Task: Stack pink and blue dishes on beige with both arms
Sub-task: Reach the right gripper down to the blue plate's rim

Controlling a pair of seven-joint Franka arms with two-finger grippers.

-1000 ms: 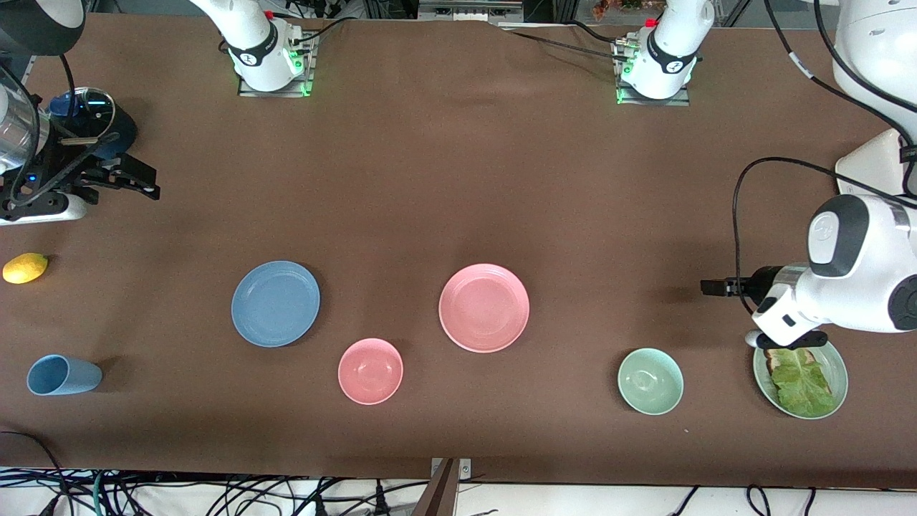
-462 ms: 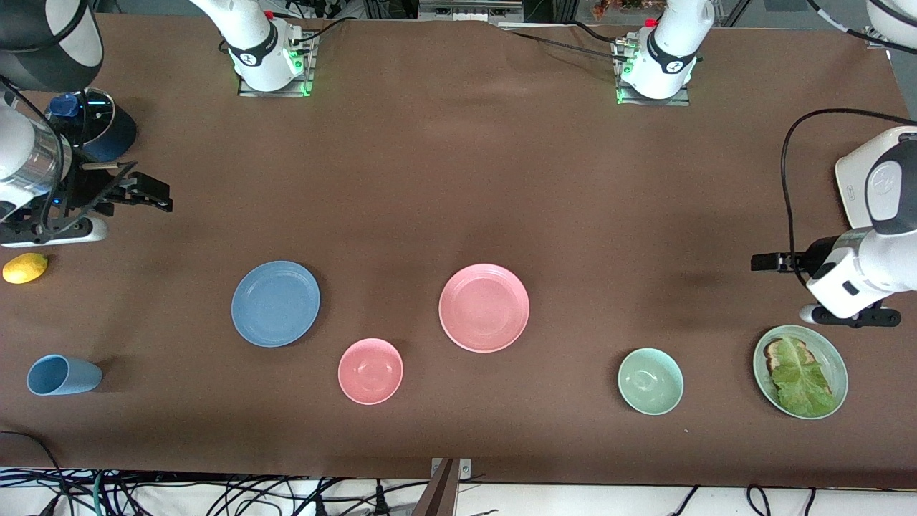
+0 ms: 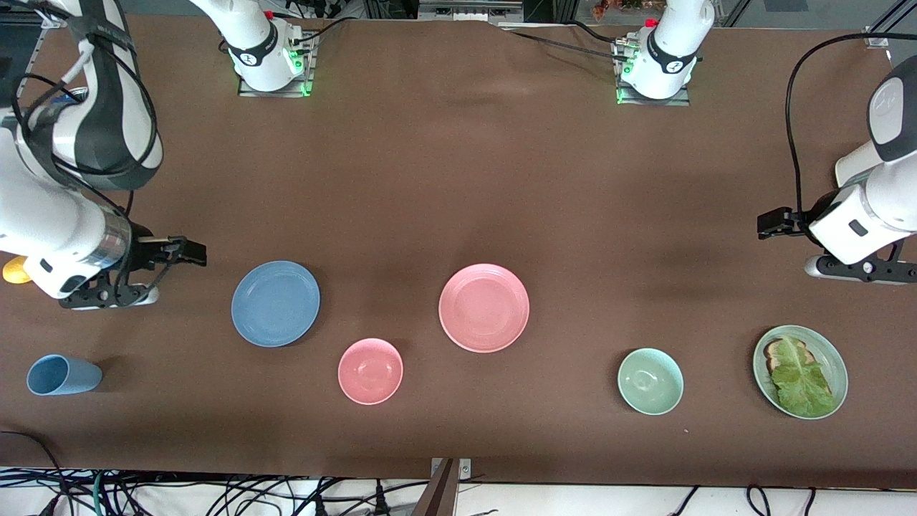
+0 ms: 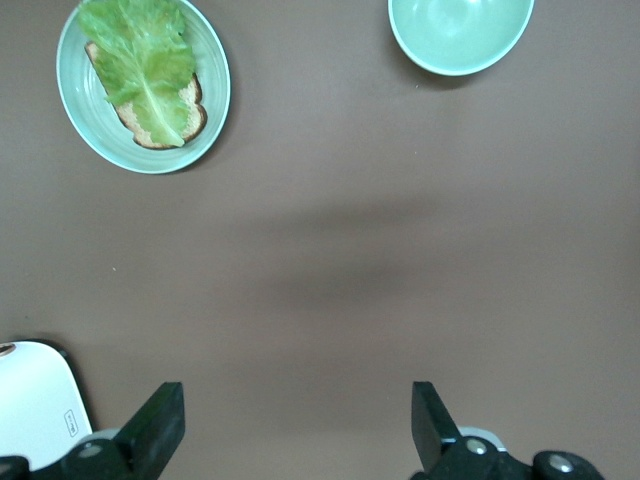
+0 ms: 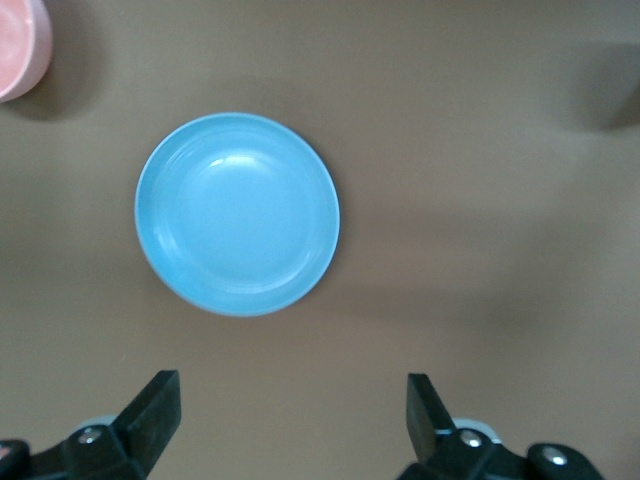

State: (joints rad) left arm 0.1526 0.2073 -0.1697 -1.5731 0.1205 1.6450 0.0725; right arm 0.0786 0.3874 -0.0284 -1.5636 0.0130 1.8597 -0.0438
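The blue plate lies flat on the brown table, and in the right wrist view the blue plate shows whole. My right gripper hangs open and empty over bare table beside it, toward the right arm's end; its fingers stand wide apart. The pink plate lies mid-table, untouched. My left gripper is open and empty over bare table at the left arm's end, its jaws wide. No beige plate is in view.
A pink bowl sits nearer the camera between the two plates. A green bowl and a green plate with lettuce and toast lie toward the left arm's end. A blue cup lies on its side; a lemon peeks out beside the right arm.
The right arm has swung in from the table's end until its gripper is beside the blue plate. The left gripper has drawn away from the lettuce plate, toward the robots' bases.
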